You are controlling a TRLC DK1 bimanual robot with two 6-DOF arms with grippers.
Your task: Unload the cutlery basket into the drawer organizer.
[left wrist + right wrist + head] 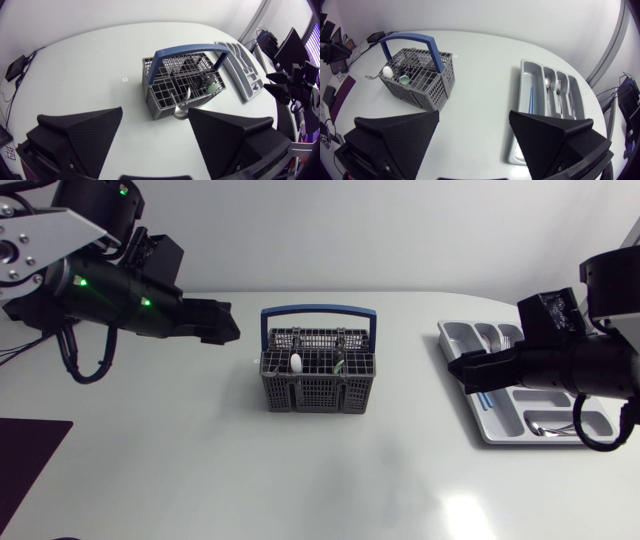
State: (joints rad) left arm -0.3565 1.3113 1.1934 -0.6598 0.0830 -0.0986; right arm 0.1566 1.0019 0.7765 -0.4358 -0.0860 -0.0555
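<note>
Mid-table: grey lattice basket [318,393], blue handle [318,309].

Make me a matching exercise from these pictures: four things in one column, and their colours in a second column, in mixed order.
Things:
1. basket handle
2. drawer organizer
3. left gripper
4. cutlery basket

Colours:
a. matte black
b. dark grey mesh
c. blue
d. light grey

Pairs: 1-c, 2-d, 3-a, 4-b.
</note>
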